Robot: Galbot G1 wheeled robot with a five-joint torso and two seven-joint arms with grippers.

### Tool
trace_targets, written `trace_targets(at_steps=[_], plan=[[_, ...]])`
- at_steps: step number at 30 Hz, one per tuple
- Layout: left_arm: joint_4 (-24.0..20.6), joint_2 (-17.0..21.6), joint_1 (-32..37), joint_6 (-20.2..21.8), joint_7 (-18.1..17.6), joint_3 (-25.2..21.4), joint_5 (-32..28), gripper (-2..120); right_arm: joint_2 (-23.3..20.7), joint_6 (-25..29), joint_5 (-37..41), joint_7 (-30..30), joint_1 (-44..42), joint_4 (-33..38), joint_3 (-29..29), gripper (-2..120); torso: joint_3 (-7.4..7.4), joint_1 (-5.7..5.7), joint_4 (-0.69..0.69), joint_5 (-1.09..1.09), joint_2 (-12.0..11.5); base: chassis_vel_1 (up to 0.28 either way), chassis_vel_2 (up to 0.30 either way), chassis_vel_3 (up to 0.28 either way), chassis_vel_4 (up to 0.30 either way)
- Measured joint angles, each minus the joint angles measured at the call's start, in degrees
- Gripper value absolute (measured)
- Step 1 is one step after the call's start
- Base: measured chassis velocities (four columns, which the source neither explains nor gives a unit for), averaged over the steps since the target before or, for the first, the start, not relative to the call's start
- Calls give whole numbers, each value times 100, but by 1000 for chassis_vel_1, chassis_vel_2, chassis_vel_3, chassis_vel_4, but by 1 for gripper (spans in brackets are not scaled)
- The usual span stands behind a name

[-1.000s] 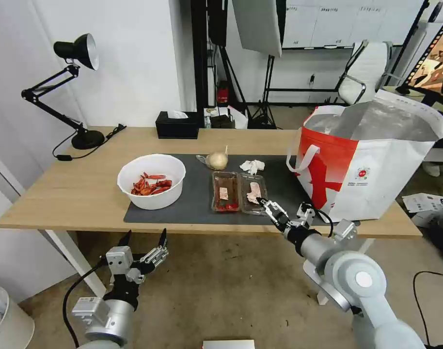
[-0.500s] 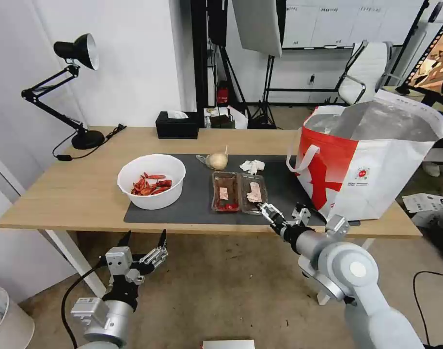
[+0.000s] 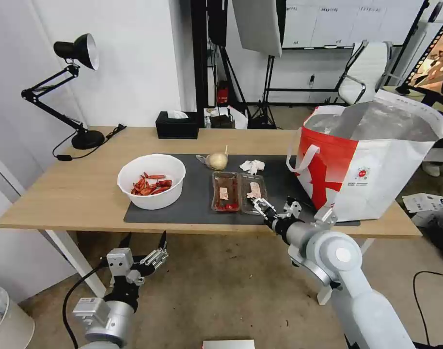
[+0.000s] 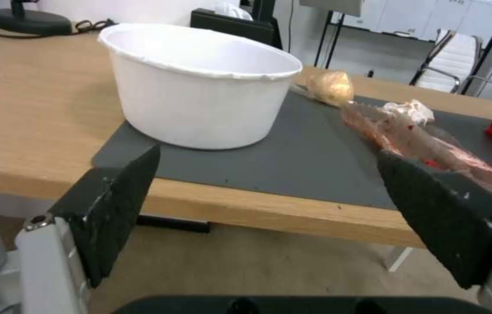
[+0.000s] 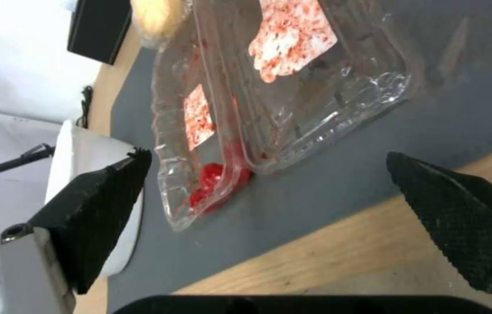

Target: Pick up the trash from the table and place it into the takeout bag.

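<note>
On the left of the dark grey mat (image 3: 197, 194) stands the white round bowl (image 3: 151, 181), red scraps heaped in its bottom, its rim a little ragged in the left wrist view. To its right, at the mat's far edge, lies the small beige bagged lump (image 3: 216, 160), and just right of it the crumpled white tissue (image 3: 252, 166). Nearer the front edge sits the clear two-compartment tray (image 3: 238, 192), smeared red inside, with a stained scrap of paper in each half and a red blob in the near corner of the left half; what that blob is cannot be made out. The takeout bag (image 3: 371, 160) stands upright at the right end of the mat, red and white, its foil-lined mouth gaping and a white loop handle hanging down its near side. The worktop (image 3: 66, 189) is light wood on white legs, over a tan floor. At its back are a black desk lamp (image 3: 69, 87) and a black tissue box (image 3: 177, 125); light stands and a white chair (image 3: 364, 70) stand behind. The left tool (image 3: 143, 241) hovers in front of the worktop's front edge, its jaws spread wide. The right tool (image 3: 275, 207) hovers at the front edge, jaws open, beside the tray's near right corner, not touching it.
</note>
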Motion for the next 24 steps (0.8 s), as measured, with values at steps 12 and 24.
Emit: trace_targets(at_steps=[12,24], plan=[[78,0,-55,12,-5,-26,-5,100,212,19,11,47,384,-452,-167,100,-1,0,-1,-1,1,0,0,0,0],[123,19,-83,12,-9,-45,-26,100,406,38,-10,5,440,-593,-172,100,-2,-1,-3,-2,2,0,0,0,0]])
